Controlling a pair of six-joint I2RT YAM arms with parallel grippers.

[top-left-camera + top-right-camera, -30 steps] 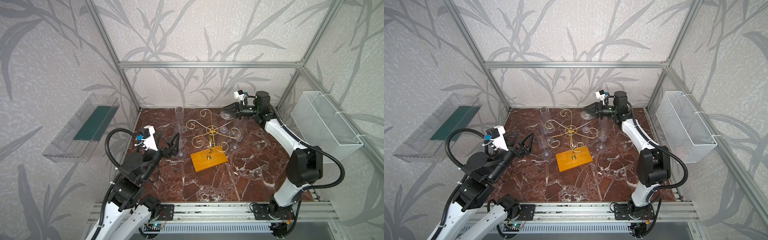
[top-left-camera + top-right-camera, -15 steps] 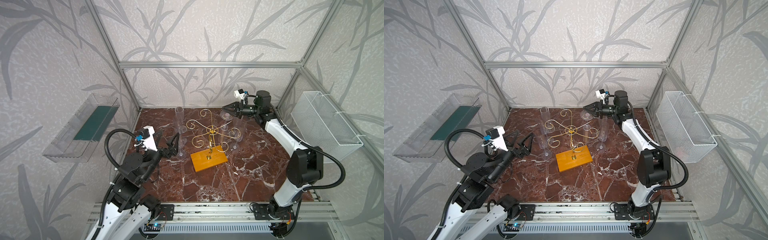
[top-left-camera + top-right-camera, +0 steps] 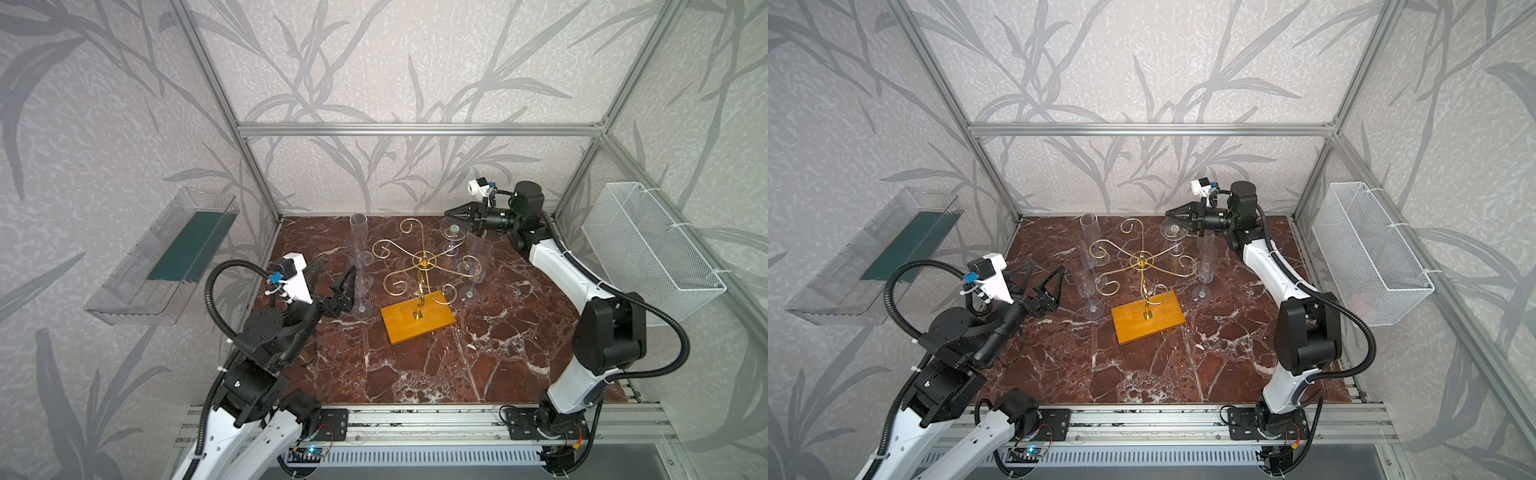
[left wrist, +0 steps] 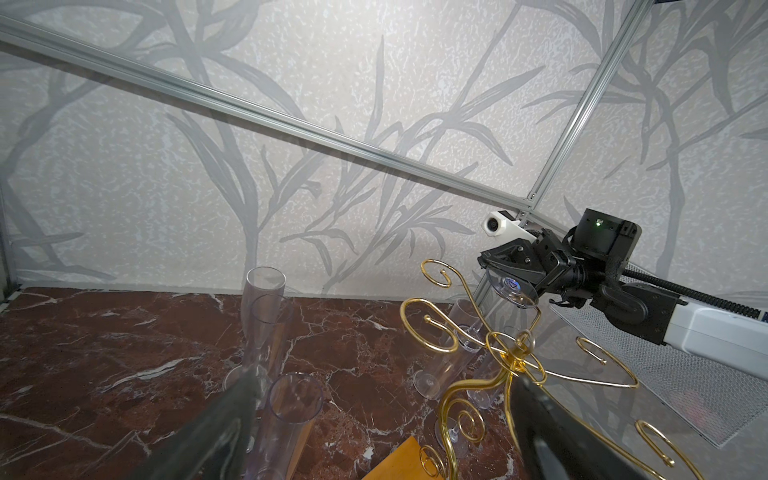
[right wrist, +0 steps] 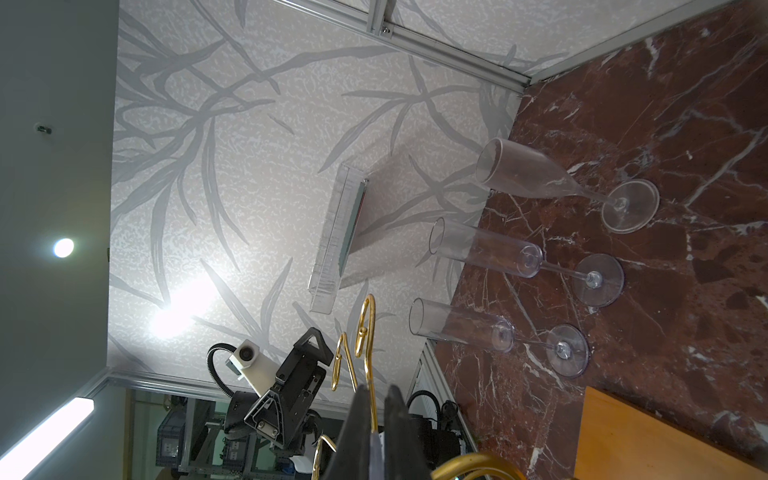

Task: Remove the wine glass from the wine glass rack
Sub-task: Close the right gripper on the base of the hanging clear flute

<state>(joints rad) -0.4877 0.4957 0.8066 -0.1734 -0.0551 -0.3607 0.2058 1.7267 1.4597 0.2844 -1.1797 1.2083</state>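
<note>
Wine glass rack: the gold wire wine glass rack [image 3: 422, 262] stands mid-table on its orange-yellow wooden base. Six curled arms spread from the central post.
Wine glass: the wine glass [image 3: 453, 229] hangs foot-up at the tip of the arm at about 1 o'clock from the post. Its round foot carries a small green mark. Its body below is hard to pick out against the other clear glass.
Right gripper: the right gripper [image 3: 448, 215] reaches in level from about 2 o'clock, and its tip meets the rim of the glass's foot. The jaws are pinched almost together. In the right wrist view a thin pale sliver shows between the fingers [image 5: 357, 436], so it grips the foot's edge.
Left gripper: the left gripper [image 3: 1044, 270] hangs at about 8 o'clock of the rack, well apart from it. Its jaws are spread wide and hold nothing.
Left flutes: three clear champagne flutes [image 3: 360, 291] stand upright on the tabletop [image 3: 415, 374] between 9 and 11 o'clock of the post. The nearest is just beside the left gripper's fingertips.
Right flutes: more upright flutes [image 3: 473, 270] stand at about 3 o'clock of the post, beneath the right arm.
Side walls: a white wire basket [image 3: 652, 249] hangs on the wall at 3 o'clock, and a clear plastic tray [image 3: 166, 257] on the wall at 9 o'clock.
</note>
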